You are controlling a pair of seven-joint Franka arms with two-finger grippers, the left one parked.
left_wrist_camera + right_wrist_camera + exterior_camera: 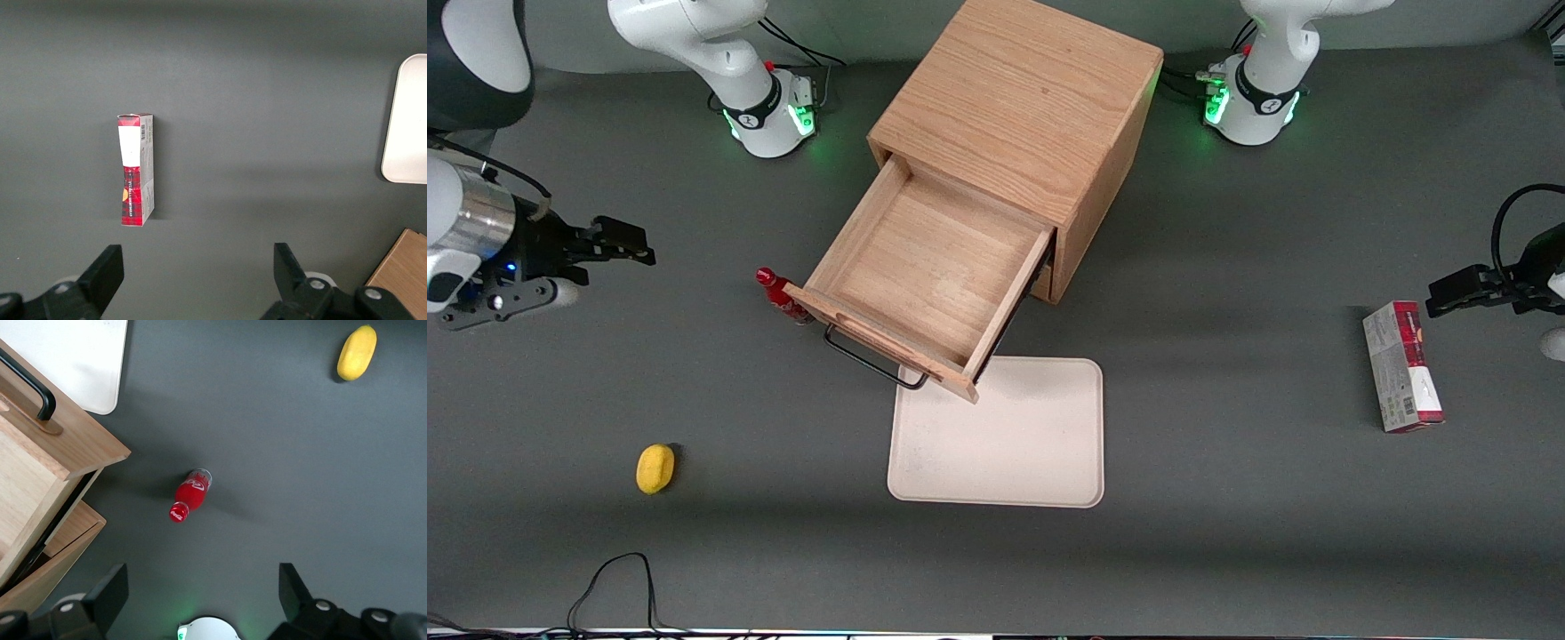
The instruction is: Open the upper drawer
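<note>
Upper drawer stands pulled well out of the oak cabinet, its shallow wooden box bare inside, well apart from the claw toward the parked arm's end. Judged rigid and fairly light, it should slide straight; the black wire handle on its front is the only sound hold. Right gripper hangs clear above the table with its fingers apart and nothing between them, pointing almost straight down. Below the claw stands a red cola bottle; a lemon lies nearer the front camera.
</note>
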